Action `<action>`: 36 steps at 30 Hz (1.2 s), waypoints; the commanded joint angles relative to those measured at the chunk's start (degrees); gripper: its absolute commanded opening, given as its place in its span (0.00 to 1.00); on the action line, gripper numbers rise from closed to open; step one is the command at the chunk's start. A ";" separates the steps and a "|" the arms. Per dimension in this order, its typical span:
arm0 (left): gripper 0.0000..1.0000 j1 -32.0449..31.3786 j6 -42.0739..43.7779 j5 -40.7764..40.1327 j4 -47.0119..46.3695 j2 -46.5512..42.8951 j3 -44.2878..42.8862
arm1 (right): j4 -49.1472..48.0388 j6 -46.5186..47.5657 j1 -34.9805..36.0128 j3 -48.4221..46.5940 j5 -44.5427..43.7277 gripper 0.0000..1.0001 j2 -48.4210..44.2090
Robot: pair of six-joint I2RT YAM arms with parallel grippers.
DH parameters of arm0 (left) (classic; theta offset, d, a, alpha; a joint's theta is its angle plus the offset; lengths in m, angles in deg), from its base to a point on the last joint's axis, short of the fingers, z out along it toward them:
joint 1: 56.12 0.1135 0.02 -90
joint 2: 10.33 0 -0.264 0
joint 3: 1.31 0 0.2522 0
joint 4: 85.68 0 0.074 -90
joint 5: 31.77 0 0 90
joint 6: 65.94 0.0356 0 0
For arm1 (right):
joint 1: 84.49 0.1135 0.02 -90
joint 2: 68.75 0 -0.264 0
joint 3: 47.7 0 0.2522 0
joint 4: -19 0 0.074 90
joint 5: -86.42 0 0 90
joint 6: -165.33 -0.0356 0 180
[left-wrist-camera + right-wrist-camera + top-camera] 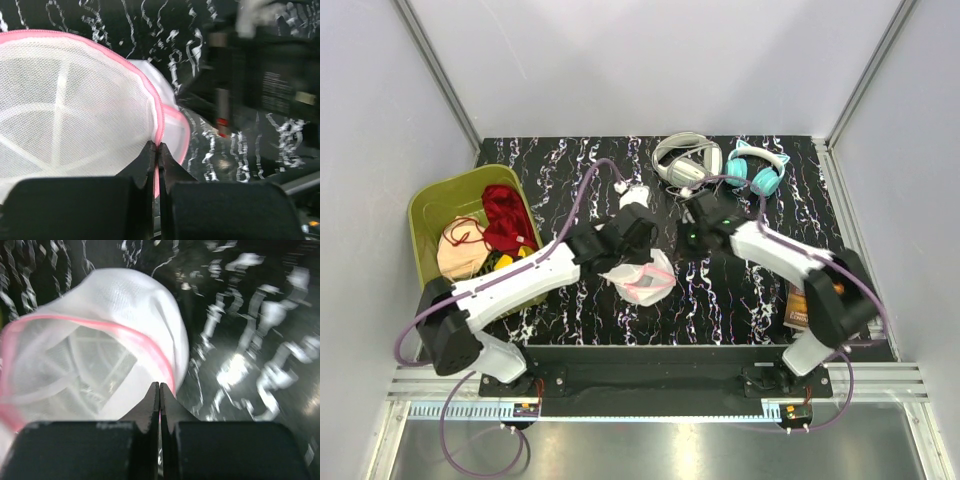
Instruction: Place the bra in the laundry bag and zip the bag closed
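Clamped on the pink zipper trim point(161, 117) of the laundry bag point(75, 110) is my left gripper point(156, 148), its two fingers pressed together with the trim caught at their tips. The white mesh dome fills the left of that wrist view, its ribs showing through the weave.

My right gripper point(159, 388) is also fully closed, fingertips meeting with no gap, right at the bag's edge where the pink band curves past. That view is blurred, so I cannot tell whether any mesh is actually nipped between them.

From above, the bag sits on the black marbled table point(740, 290) between my two wrists, left arm reaching in from the bag's left, right arm from its right.

The bra point(460, 255) is well to the left of the bag, lying in the olive-green basket point(440, 188) beside a dark red garment point(505, 222). Beyond the bag, toward the far edge, lie white headphones point(685, 158) and teal cat-ear headphones point(757, 172). An orange booklet point(798, 305) lies well to the bag's right.
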State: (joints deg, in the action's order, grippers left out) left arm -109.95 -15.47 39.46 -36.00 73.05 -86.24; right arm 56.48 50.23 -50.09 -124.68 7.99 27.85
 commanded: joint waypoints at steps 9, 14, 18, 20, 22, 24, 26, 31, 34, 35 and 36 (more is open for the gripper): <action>0.00 8.82 -1.34 9.61 -34.40 -16.22 16.39 | 14.94 -16.90 -10.22 8.90 -11.22 0.00 -27.33; 0.00 11.98 -2.22 14.19 -48.56 -16.49 23.26 | 17.32 -22.53 -10.75 10.48 -15.08 0.00 -32.43; 0.00 14.97 -2.48 19.80 -59.79 -15.09 26.87 | 18.11 -24.99 -11.27 12.33 -17.72 0.00 -34.54; 0.00 16.98 -2.74 23.66 -62.80 -13.69 28.37 | 18.11 -25.96 -11.45 12.94 -18.51 0.00 -35.16; 0.00 18.13 -2.75 26.66 -66.67 -13.06 29.07 | 17.50 -24.92 -11.36 12.95 -17.91 0.00 -34.20; 0.00 18.31 -1.96 31.74 -68.08 -12.71 28.90 | 12.26 -17.84 -11.54 12.51 -10.40 0.00 -30.88; 0.00 18.31 0.85 37.36 -67.48 -12.71 27.94 | 9.59 -12.54 -11.45 9.89 -2.39 0.00 -27.44; 0.00 18.31 9.10 47.49 -69.84 -15.43 29.77 | 10.12 -1.37 -11.54 1.71 4.67 0.36 -18.56; 0.00 18.31 13.23 53.47 -71.16 -17.54 33.28 | 9.50 3.56 -11.54 -3.21 11.35 0.54 -13.38; 0.00 18.31 13.51 55.48 -71.86 -18.33 33.99 | 8.71 4.35 -11.45 -5.40 14.67 0.58 -12.15; 0.00 18.31 13.77 56.46 -72.65 -18.51 34.43 | 8.71 4.88 -11.45 -6.55 15.49 0.63 -10.05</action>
State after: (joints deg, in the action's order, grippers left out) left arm -91.56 -7.95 85.43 -101.15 57.83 -54.03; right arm 68.94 46.97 -61.46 -124.46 12.80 13.62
